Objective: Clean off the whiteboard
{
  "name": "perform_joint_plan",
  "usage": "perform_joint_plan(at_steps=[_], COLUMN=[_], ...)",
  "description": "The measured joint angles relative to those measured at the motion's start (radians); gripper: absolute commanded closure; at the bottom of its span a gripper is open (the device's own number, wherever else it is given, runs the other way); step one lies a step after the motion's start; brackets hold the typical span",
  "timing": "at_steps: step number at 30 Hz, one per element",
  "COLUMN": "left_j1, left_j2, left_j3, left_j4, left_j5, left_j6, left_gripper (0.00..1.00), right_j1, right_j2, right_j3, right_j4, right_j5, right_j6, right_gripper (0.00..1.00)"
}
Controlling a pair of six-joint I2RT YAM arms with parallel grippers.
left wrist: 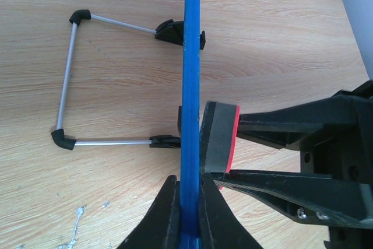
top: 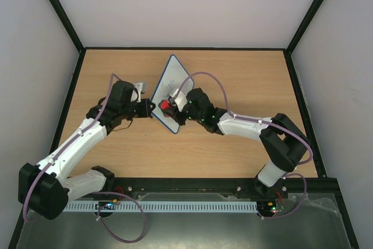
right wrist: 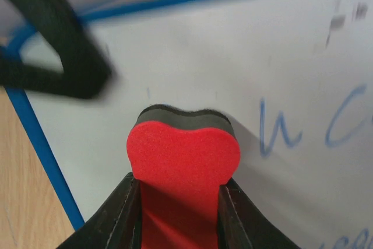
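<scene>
The left tool is clamped narrow on the blue rim of the whiteboard, which runs edge-on straight ahead of its fingers over the desk, with the wire stand off to the left. The right tool pinches a red eraser, dark felt against the white face, with blue writing just right of it
</scene>
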Motion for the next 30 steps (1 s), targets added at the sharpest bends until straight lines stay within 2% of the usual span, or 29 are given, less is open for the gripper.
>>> perform_joint_plan(at_steps=[7,20,24,30], left_j1=[0.003,0.045,0.048,0.052], left_j2=[0.002,0.008,0.009,0.011], left_j3=[0.0,0.0,0.0,0.0], left_j4=[0.007,0.005,0.008,0.014], left_j5=[0.024,0.001,0.002,0.007], left_j6=[0.0,0.016,0.021,0.024], left_gripper=[0.98,0.98,0.97,0.98], right_j1=[0.006,-0.032,-0.038,-0.037], right_j2=[0.0,0.102,0.103,0.099], right_j3=[0.116,0.014,0.023,0.13], right_j4=[-0.008,0.078,0.055,-0.063], right_j5=[-0.021,-0.016,-0.021,-0.048], right_j6=[0.068,0.088,0.097,0.144], right_gripper=[0.98,0.98,0.98,0.98])
